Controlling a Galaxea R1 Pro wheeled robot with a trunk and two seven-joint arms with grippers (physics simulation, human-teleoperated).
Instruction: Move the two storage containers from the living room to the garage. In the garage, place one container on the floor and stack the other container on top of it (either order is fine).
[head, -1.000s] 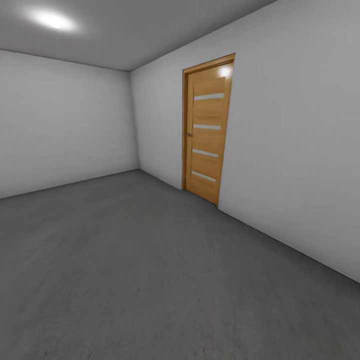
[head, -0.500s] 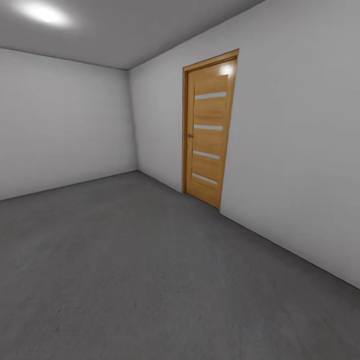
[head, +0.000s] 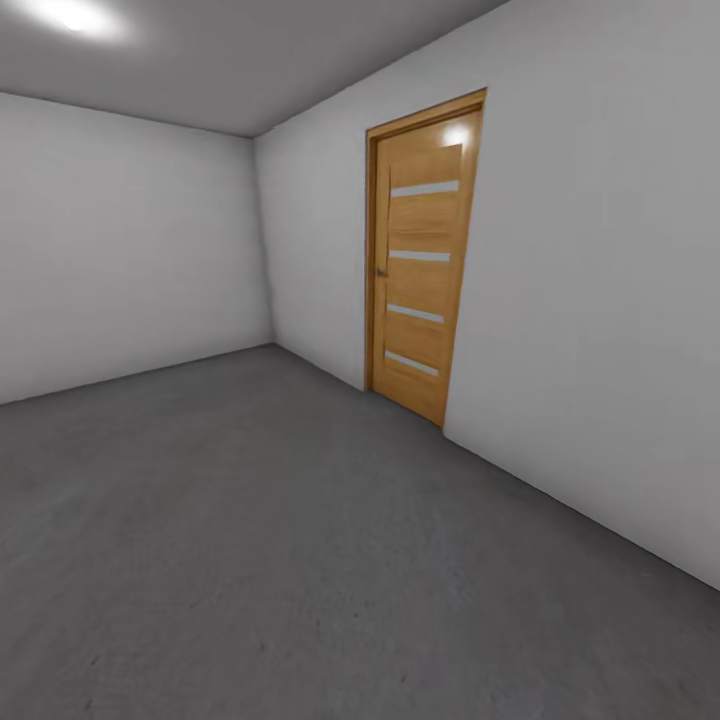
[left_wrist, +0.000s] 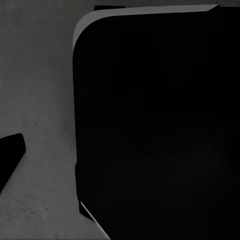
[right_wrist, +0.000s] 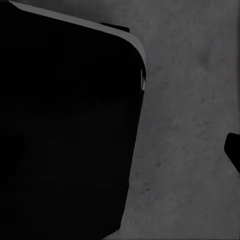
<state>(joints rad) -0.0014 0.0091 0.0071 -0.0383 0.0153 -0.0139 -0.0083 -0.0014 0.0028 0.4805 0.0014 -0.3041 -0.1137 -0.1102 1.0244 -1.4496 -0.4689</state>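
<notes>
Grey concrete floor (head: 250, 540) w/ white walls and a wooden panel door (head: 420, 260) is filling the head view, so the robot is prob. sitting in the garage. Orange-red containers aren't turning up anywhere; no stack visible, so task is looking unfinished. Wrist views are showing dark bodywork over floor; jaws: can't tell. No writing or labels readable.

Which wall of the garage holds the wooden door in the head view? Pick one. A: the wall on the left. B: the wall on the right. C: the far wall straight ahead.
B: the wooden door stands closed in the right-hand wall, past the grey floor.
</notes>
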